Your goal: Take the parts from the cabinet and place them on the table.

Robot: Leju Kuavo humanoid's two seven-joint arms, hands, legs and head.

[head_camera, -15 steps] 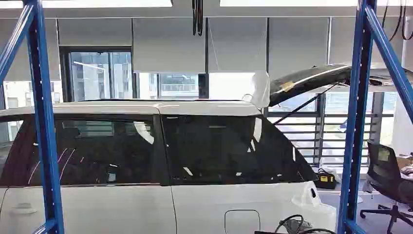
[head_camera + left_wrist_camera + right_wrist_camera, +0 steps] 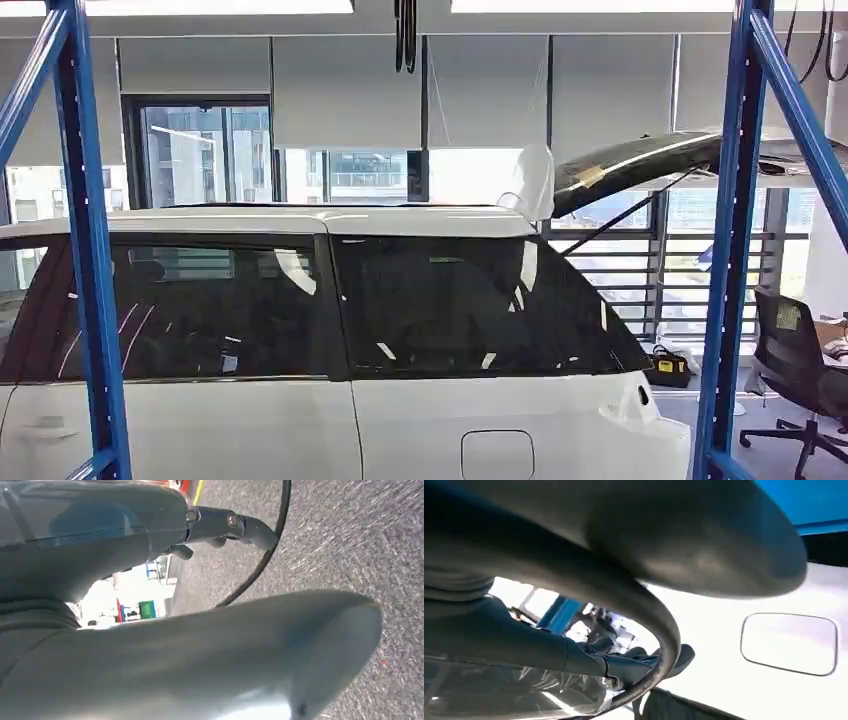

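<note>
My right hand (image 2: 589, 575) fills the right wrist view. Its dark fingers (image 2: 634, 662) lie against a clear plastic bag (image 2: 524, 690), and a black cable (image 2: 666, 635) from that bagged part curves across them; the hand seems to hold it. My left hand (image 2: 210, 645) hangs over the grey floor with its fingers (image 2: 225, 525) stretched out and nothing in them. The cabinet's blue uprights (image 2: 90, 250) frame the head view.
A white car (image 2: 400, 420) stands close behind the rack with its tailgate (image 2: 640, 160) raised; its fuel flap (image 2: 789, 642) is near my right hand. A second blue upright (image 2: 730, 250) stands right, an office chair (image 2: 795, 370) beyond it. A black cord (image 2: 260, 565) hangs above the floor.
The coiled cable and dark edge that showed at the bottom right of the head view have dropped out of that view. The car and rack have not shifted.
</note>
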